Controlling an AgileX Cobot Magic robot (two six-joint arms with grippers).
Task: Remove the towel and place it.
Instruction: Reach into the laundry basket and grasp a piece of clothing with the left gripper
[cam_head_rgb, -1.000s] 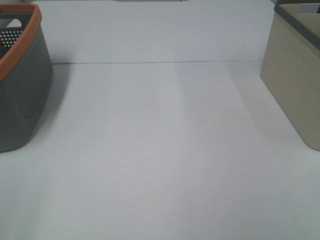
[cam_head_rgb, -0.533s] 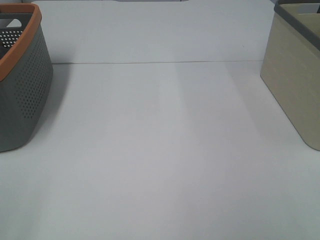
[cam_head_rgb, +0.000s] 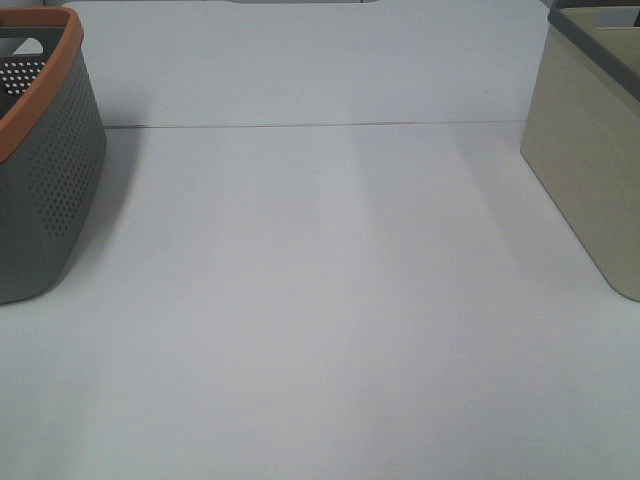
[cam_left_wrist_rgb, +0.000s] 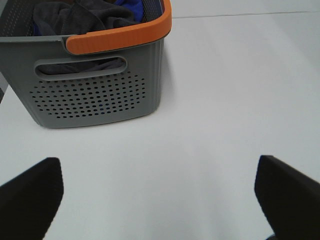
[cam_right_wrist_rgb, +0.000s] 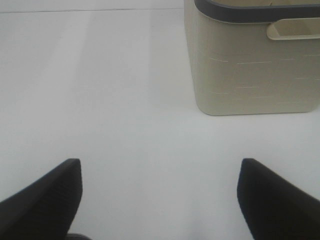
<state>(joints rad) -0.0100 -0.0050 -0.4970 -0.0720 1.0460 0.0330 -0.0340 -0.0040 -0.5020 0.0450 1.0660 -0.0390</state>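
Note:
The dark charcoal towel (cam_left_wrist_rgb: 75, 15) lies crumpled inside the grey perforated basket with an orange rim (cam_left_wrist_rgb: 95, 95), next to a blue cloth (cam_left_wrist_rgb: 132, 6). The same basket (cam_head_rgb: 40, 190) stands at the left edge of the exterior view; the towel is hidden there. My left gripper (cam_left_wrist_rgb: 157, 200) is open and empty, high over the table in front of the basket. My right gripper (cam_right_wrist_rgb: 160, 200) is open and empty, in front of the beige basket with a dark rim (cam_right_wrist_rgb: 250, 60). Neither gripper shows in the exterior view.
The beige basket (cam_head_rgb: 590, 150) stands at the right edge of the white table (cam_head_rgb: 320, 300). A thin seam (cam_head_rgb: 300, 125) crosses the table at the back.

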